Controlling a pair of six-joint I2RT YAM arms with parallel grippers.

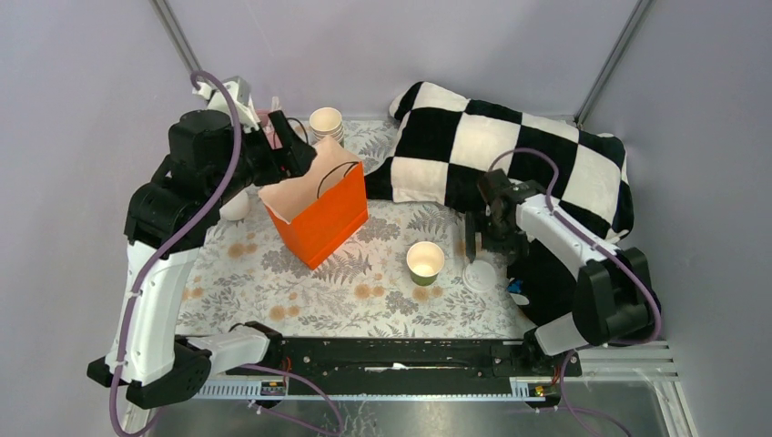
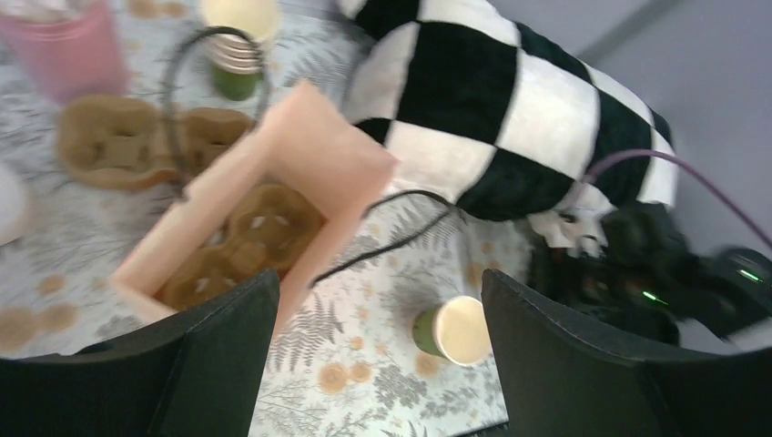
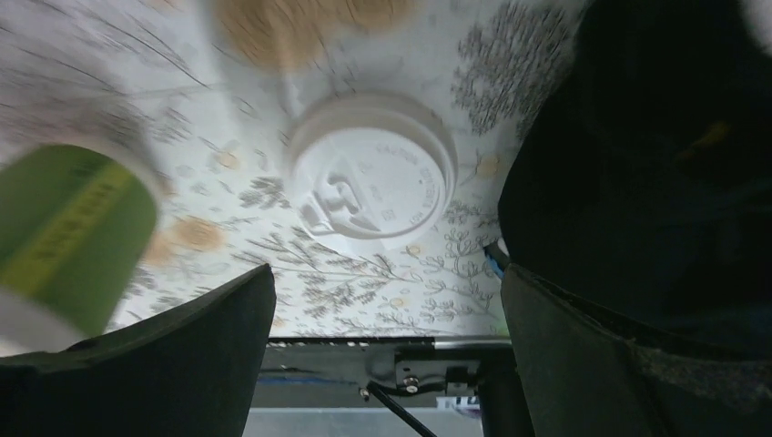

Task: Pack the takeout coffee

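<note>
Takeout coffee cup [image 1: 425,261] sat lidless outside the bag [image 1: 320,218], lid [image 1: 480,274] beside it; your left gripper [image 2: 378,284] and right gripper [image 3: 387,275] gaped empty.

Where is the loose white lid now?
In the overhead view, the lid lies flat on the table right of centre, just right of the open green cup.

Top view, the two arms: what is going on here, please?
Neither arm holds anything. The left gripper is open by the top of the open orange bag. The right gripper is open over a loose white lid lying flat. The green cup stands beside that lid, uncovered, not yet in the bag.
</note>
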